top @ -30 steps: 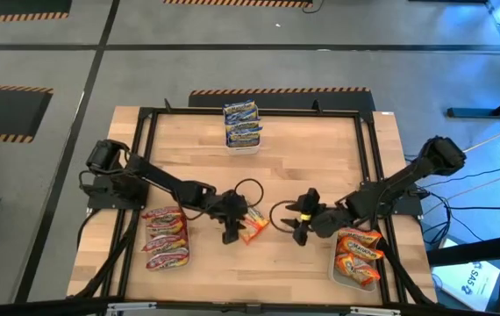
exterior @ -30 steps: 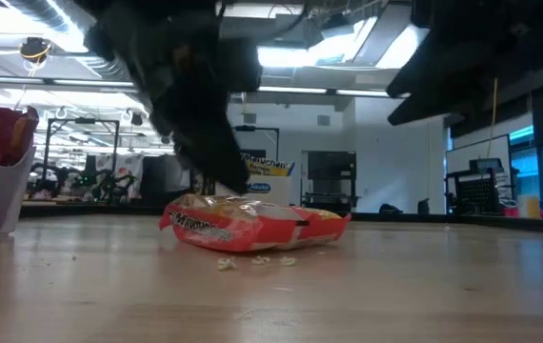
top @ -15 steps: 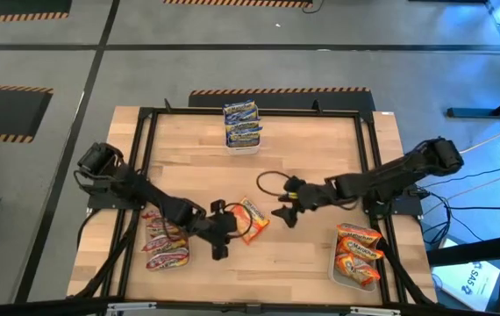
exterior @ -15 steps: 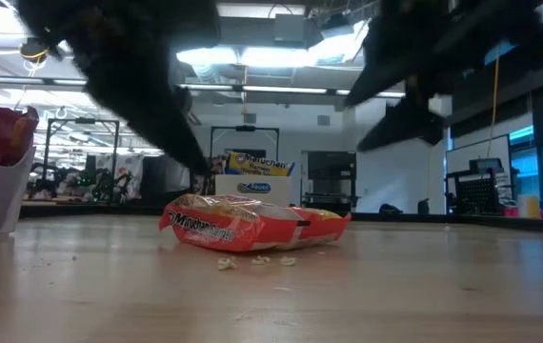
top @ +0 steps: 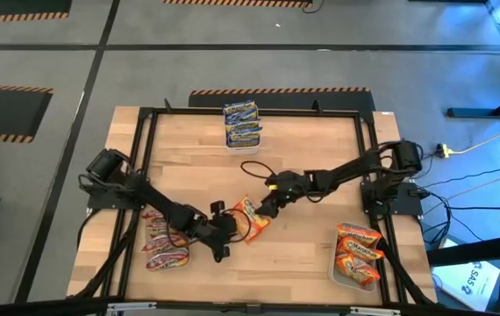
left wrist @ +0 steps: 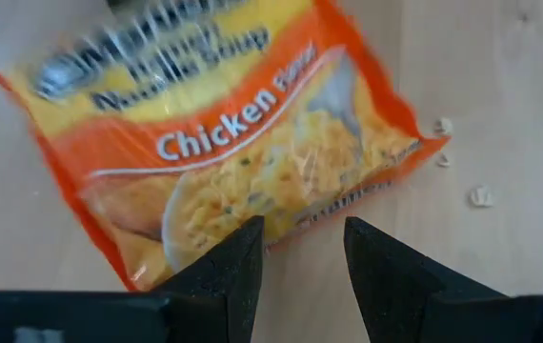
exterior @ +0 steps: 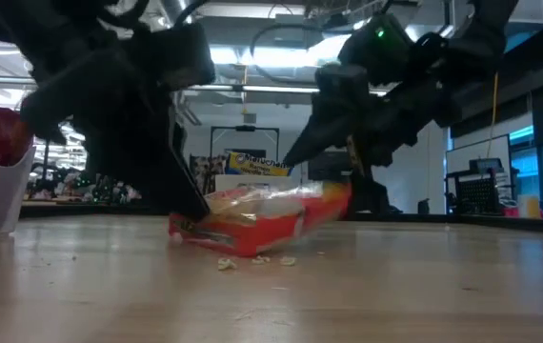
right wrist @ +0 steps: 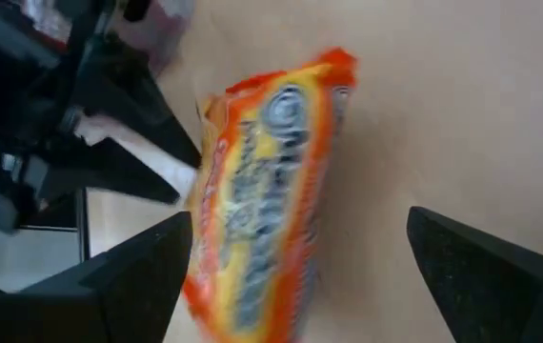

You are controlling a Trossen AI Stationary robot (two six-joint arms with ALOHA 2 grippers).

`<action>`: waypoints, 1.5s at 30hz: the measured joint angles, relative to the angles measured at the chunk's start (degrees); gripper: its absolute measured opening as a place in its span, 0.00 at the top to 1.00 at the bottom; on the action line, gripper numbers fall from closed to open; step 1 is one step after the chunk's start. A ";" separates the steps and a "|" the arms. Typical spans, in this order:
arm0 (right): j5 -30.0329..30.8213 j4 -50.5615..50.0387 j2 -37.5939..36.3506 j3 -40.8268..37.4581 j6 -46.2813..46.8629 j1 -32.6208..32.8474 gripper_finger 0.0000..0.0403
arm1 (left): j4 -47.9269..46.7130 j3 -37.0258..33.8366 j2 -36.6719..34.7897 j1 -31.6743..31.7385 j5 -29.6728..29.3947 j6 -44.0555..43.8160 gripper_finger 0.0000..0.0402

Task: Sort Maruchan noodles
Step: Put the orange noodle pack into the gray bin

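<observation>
A butcher-block table stands on a grey floor. Red ramen packets lie at its left edge. Just right of them, the left gripper has its fingers parted, empty, at the orange chicken-flavor packet, which tilts up off the wood. The right gripper, spread wide, hovers beside that packet. A tub of orange packets sits far right.

The middle packet is orange with a yellow band, white "Chicken" lettering and a yellow noodle picture. Blue packets fill the far tub, red ones the left. The worktop is pale wood.
</observation>
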 joint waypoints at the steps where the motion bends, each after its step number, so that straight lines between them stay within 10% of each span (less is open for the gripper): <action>1: -0.32 0.48 0.91 0.30 0.29 -0.03 0.09 | 0.20 0.10 0.82 -0.05 -0.10 0.01 0.64; 23: -3.64 -7.68 7.24 8.83 -0.04 0.17 0.11 | 0.79 1.31 0.86 -1.60 4.36 -0.58 0.64; 45: -4.13 -6.61 7.24 8.66 -1.09 0.34 0.11 | 3.09 1.72 4.15 0.45 -4.80 -0.38 0.64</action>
